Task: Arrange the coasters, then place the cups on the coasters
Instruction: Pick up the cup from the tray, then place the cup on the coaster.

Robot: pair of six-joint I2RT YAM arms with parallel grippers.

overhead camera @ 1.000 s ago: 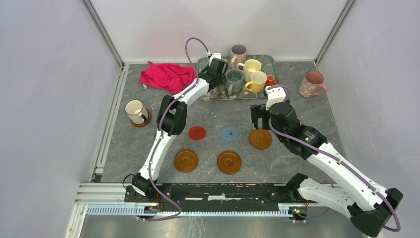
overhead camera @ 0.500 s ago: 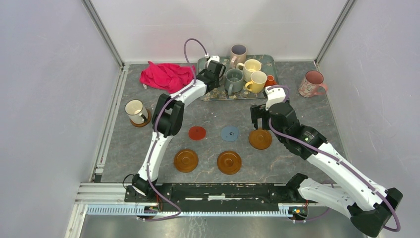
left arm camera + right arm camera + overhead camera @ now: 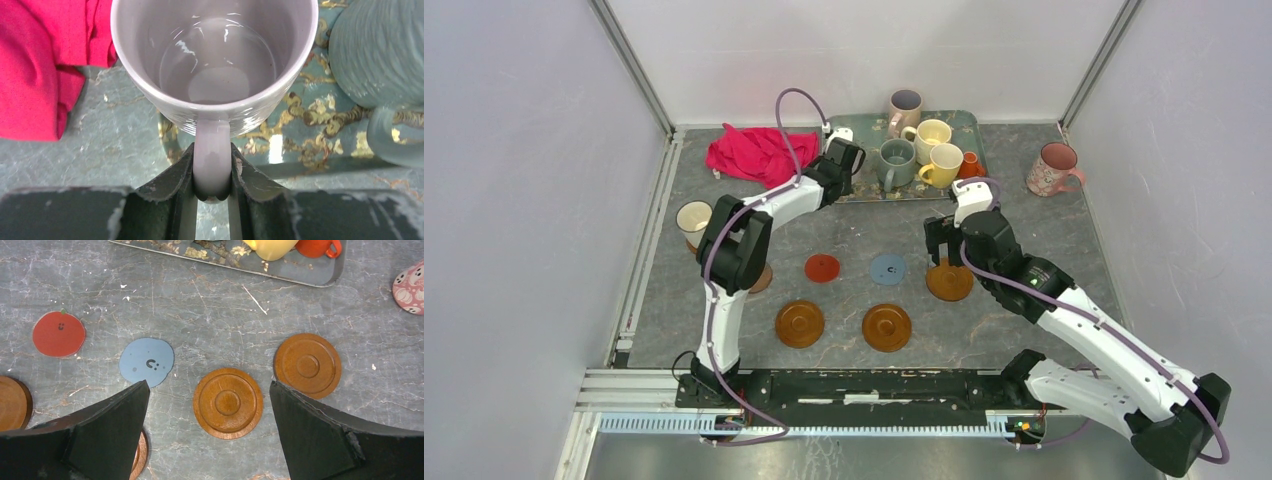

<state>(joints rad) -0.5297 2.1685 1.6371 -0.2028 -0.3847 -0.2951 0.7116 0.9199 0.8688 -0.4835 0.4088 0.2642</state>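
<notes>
Jaws first: R gripper (image 3: 208,387) spread full wide, nothing between the fingers, hanging over an amber coaster (image 3: 227,402). L gripper (image 3: 212,187) pinched tight on the handle (image 3: 212,155) of a pale mauve mug (image 3: 215,60), one finger each side.

Near row, closest to arm bases: near-left amber coaster (image 3: 799,323) and near-right amber coaster (image 3: 886,327), side by side, apart.

Next row back, L to R: red coaster (image 3: 822,267), blue coaster (image 3: 888,268), then the amber one under R gripper. Roughly in line, none touching. R wrist view shows a further amber coaster (image 3: 307,365) just right of that one, close but apart; top view hides it under R arm. All these discs flat on the table, bare.

Mid-depth, far left: cream mug (image 3: 692,218), partly behind L arm's elbow. Can't tell what it sits on.

Far end: teal tray (image 3: 967,128) w/ blossom pattern, by the back wall. On it: grey-green mug (image 3: 894,163), yellow mug (image 3: 944,165), second cream mug (image 3: 930,135), tall pink-mauve mug (image 3: 905,108), tiny orange cup (image 3: 969,163) at the tray's right side. Held mug is over the tray's near-left corner, between the grey-green mug and red cloth (image 3: 759,155). Can't tell if its base touches. Cloth lies bunched on the table left of the tray. Pink floral mug (image 3: 1052,168) stands alone on the table right of the tray, well apart from the coasters.
</notes>
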